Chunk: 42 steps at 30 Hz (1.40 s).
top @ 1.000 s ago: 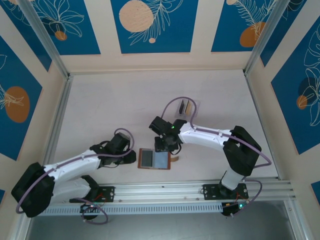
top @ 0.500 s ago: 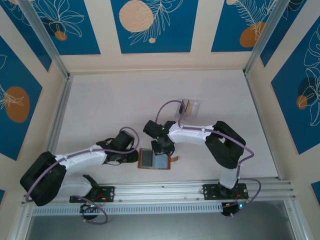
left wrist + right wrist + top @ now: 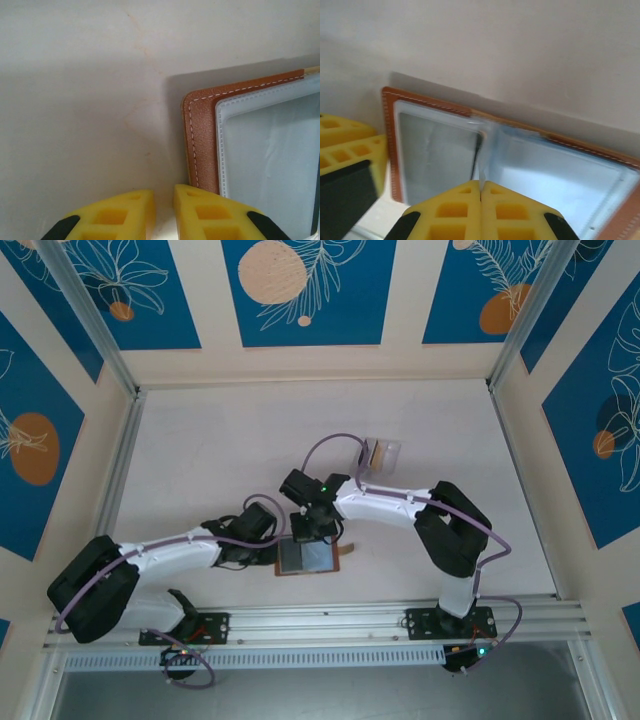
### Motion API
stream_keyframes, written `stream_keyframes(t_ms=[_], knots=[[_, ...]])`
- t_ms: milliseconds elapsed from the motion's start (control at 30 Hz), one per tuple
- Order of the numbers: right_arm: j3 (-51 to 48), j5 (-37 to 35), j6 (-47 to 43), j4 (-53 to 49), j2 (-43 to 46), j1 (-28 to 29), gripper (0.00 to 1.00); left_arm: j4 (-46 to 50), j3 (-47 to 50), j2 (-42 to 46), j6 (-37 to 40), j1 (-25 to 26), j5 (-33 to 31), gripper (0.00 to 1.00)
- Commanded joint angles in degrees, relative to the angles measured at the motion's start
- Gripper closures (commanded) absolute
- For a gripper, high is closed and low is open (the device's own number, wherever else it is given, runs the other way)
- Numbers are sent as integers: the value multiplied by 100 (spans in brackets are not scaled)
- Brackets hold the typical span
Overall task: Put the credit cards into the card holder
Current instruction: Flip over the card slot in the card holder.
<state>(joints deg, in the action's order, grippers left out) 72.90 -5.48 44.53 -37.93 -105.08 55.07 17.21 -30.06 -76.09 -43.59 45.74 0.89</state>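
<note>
Wallet (image 3: 308, 558) lay open on the tabletop (image 3: 220, 460). Right claw (image 3: 480, 187) was clenched shut over its fold; left claw (image 3: 164, 200), narrowly parted and empty, sat at its 9 o'clock edge.

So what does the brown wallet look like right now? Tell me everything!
The card holder lies open and flat on the table, brown leather with pale stitching and clear plastic pockets inside. A small tab sticks out on its right. The shut right gripper hovers over its middle fold; the left gripper is at its left corner.
</note>
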Motion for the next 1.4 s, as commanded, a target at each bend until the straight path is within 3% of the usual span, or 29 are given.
stream_keyframes(t_ms=[0, 333, 467, 667, 867, 1067, 1200, 1367], knots=[[115, 827, 150, 377, 15, -83, 92, -1598, 251, -754, -292, 380, 816, 82], [-420, 1816, 788, 1637, -263, -143, 62, -2081, 387, -977, -783, 471, 752, 82], [-503, 1871, 796, 1754, -221, -167, 60, -2022, 490, -879, -899, 467, 615, 81], [-466, 2072, 542, 1782, -110, -230, 54, -1545, 714, -265, -1026, 404, 342, 71], [-344, 2162, 480, 1802, -425, -254, 53, -107, 851, 1178, -1074, 204, -155, 56], [-251, 2320, 528, 2047, -612, -351, 49, 1004, 775, 2428, -800, 121, -414, 52], [-189, 2435, 542, 2097, -564, -474, 47, 579, 716, 2351, -388, 120, 21, 50], [-240, 2309, 485, 1961, -135, -635, 45, -19, 431, 1636, -94, 130, 293, 48]])
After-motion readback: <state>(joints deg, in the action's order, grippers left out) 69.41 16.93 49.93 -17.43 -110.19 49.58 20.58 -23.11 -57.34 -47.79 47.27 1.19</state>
